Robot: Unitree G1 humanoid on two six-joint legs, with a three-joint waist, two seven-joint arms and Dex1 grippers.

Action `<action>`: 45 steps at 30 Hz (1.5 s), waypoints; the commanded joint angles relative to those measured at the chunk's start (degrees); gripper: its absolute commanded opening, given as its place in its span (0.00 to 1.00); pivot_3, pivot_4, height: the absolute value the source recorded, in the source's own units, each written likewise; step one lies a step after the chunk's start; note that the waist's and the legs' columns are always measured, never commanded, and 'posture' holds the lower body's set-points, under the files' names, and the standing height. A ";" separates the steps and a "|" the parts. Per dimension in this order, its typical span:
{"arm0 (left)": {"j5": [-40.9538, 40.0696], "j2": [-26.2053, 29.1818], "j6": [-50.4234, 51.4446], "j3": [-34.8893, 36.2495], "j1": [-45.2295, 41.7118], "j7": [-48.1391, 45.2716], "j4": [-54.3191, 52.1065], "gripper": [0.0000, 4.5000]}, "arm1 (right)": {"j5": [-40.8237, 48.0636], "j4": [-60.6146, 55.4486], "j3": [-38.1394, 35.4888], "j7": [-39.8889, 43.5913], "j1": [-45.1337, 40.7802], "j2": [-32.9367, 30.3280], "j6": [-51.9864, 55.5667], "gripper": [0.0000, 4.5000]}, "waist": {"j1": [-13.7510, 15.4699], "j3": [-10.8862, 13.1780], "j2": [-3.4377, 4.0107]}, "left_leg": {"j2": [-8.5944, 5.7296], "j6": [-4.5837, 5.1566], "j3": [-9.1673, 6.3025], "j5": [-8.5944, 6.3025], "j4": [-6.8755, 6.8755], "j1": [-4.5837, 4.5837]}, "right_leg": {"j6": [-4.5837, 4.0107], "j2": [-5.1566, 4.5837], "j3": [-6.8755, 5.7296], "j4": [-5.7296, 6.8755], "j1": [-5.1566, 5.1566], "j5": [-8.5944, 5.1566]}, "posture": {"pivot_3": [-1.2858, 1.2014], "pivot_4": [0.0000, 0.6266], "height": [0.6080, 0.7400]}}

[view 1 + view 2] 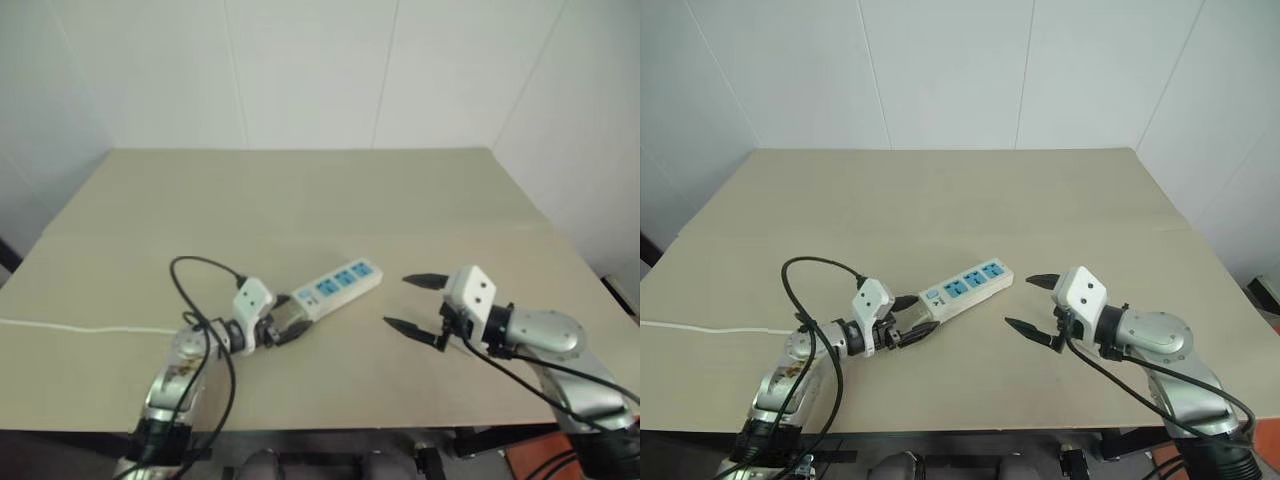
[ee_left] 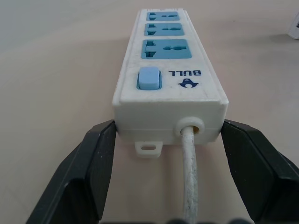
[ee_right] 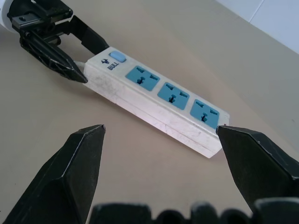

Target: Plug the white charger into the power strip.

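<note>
Left gripper (image 2: 166, 140) is sitting at the switch end of the power strip (image 1: 338, 283), its two black fingers (image 2: 96, 168) flanking that end on either side with the white casing between them; contact looks close, but whether the pads are pressing the casing I cannot tell. The strip's thin white cord (image 2: 189, 177) is running out between the fingers. Right gripper (image 1: 415, 302) is hovering wide apart and empty, just beside the strip's far end, pointing toward it. The strip is lying flat on the beige table (image 1: 300, 200), angled, with three blue sockets and a blue switch (image 2: 149, 78) facing up.
</note>
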 commanded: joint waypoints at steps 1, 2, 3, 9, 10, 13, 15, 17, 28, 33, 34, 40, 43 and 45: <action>-4.69 -0.34 -1.22 1.34 -0.41 -0.83 0.04 0.89 | -0.04 -1.01 -1.17 0.07 -0.13 -0.16 -1.77 1.00 | -0.04 0.00 -0.01 | 0.00 0.00 0.00 0.00 0.02 0.00 | 0.01 -0.01 0.00 0.00 0.00 0.00 | 0.52 0.24 1.00; -5.79 -0.14 -1.57 1.56 -0.38 -1.70 0.19 0.95 | -0.06 -1.06 -1.31 -0.03 0.04 -0.24 -1.69 1.00 | -0.09 0.00 -0.01 | 0.00 0.00 0.00 0.00 0.03 -0.01 | 0.01 -0.01 0.00 0.00 0.00 0.00 | 0.52 0.24 1.00; -6.74 0.33 -1.64 1.62 -0.24 -2.52 -0.08 0.99 | -0.09 -1.17 -1.43 -0.13 0.23 -0.34 -1.60 1.00 | -0.14 0.00 -0.01 | 0.00 0.00 0.00 0.00 0.04 0.01 | 0.02 -0.01 0.00 -0.01 0.02 -0.01 | 0.52 0.24 1.00; -12.68 3.78 -8.02 5.10 0.87 -8.77 0.23 0.99 | 1.35 -2.87 -2.79 0.26 1.20 -1.07 -0.85 1.00 | -0.52 0.00 0.00 | 0.01 0.00 0.00 0.00 -0.01 0.02 | 0.01 0.00 0.01 0.00 -0.01 -0.02 | 0.52 0.24 1.00; -12.90 3.93 -10.54 5.58 1.13 -9.42 0.85 0.99 | 1.35 -2.77 -2.85 0.33 1.25 -1.15 -0.91 1.00 | -0.51 0.00 0.00 | 0.01 0.00 0.01 0.00 -0.01 0.02 | 0.00 -0.01 0.02 -0.01 -0.01 -0.01 | 0.52 0.24 1.00; -14.46 3.79 -15.83 6.93 1.98 -11.38 2.72 0.99 | 1.35 -2.63 -2.91 0.45 1.41 -1.34 -0.79 1.00 | -0.46 0.00 0.00 | 0.00 0.00 0.02 0.00 0.00 0.04 | -0.01 -0.02 0.02 -0.02 0.02 -0.01 | 0.52 0.24 1.00; -17.17 2.53 -17.66 7.92 2.55 -12.66 3.76 0.99 | 1.52 -2.93 -3.00 0.43 1.50 -1.29 -0.62 1.00 | -0.45 0.00 0.00 | 0.00 0.00 0.02 0.00 0.00 0.04 | -0.01 -0.01 0.01 -0.02 0.02 -0.01 | 0.52 0.24 1.00; -17.03 1.56 -21.85 7.70 3.28 -13.94 5.90 0.99 | 1.60 -3.17 -3.03 0.41 1.58 -1.28 -0.55 1.00 | -0.44 0.00 0.00 | 0.00 0.00 0.02 0.00 0.01 0.03 | 0.00 -0.02 0.01 -0.02 0.01 -0.01 | 0.52 0.24 1.00; -12.30 -3.22 -39.91 5.88 0.55 -13.78 23.97 0.99 | 1.63 -4.77 -3.70 -0.11 2.79 -1.59 0.39 1.00 | -0.24 0.00 -0.01 | 0.00 0.00 0.01 0.00 0.02 0.00 | -0.02 -0.01 0.01 -0.05 0.02 0.00 | 0.52 0.24 1.00; -12.11 -2.68 -41.24 5.12 -3.18 -15.73 29.47 0.99 | 1.53 -5.87 -4.36 -0.44 3.69 -1.65 0.99 1.00 | -0.32 0.00 -0.01 | 0.00 0.00 0.01 0.00 0.03 0.03 | 0.07 -0.01 0.01 -0.04 0.03 -0.04 | 0.52 0.24 1.00; -12.13 -2.47 -41.44 5.04 -3.86 -16.17 30.36 0.99 | 1.64 -6.11 -4.59 -0.48 3.81 -1.68 1.15 1.00 | -0.34 -0.01 -0.01 | 0.00 0.00 0.02 0.00 0.02 0.02 | 0.07 -0.01 0.01 -0.04 0.02 -0.05 | 0.52 0.24 1.00; -12.65 -1.32 -39.56 4.38 -5.90 -18.69 32.97 0.99 | 1.41 -6.98 -5.05 -1.20 4.44 -1.36 1.77 1.00 | -0.35 0.00 -0.01 | 0.00 0.00 0.01 0.00 0.02 0.02 | 0.07 -0.01 0.01 -0.04 0.02 -0.04 | 0.52 0.24 1.00; -12.87 -0.87 -36.77 4.04 -6.12 -18.91 32.57 0.99 | 1.19 -7.26 -4.83 -1.55 4.60 -1.13 1.86 1.00 | -0.36 -0.01 0.00 | 0.00 0.00 0.01 0.00 0.02 0.04 | 0.10 -0.01 0.01 -0.03 0.03 -0.06 | 0.52 0.24 1.00; -12.12 -0.51 -35.94 3.61 -6.25 -18.65 32.33 0.99 | 1.11 -7.34 -4.79 -1.69 4.67 -1.06 1.91 1.00 | -0.37 -0.02 0.01 | 0.00 0.00 0.01 0.00 0.02 0.06 | 0.19 -0.01 0.01 -0.03 0.05 -0.11 | 0.52 0.24 1.00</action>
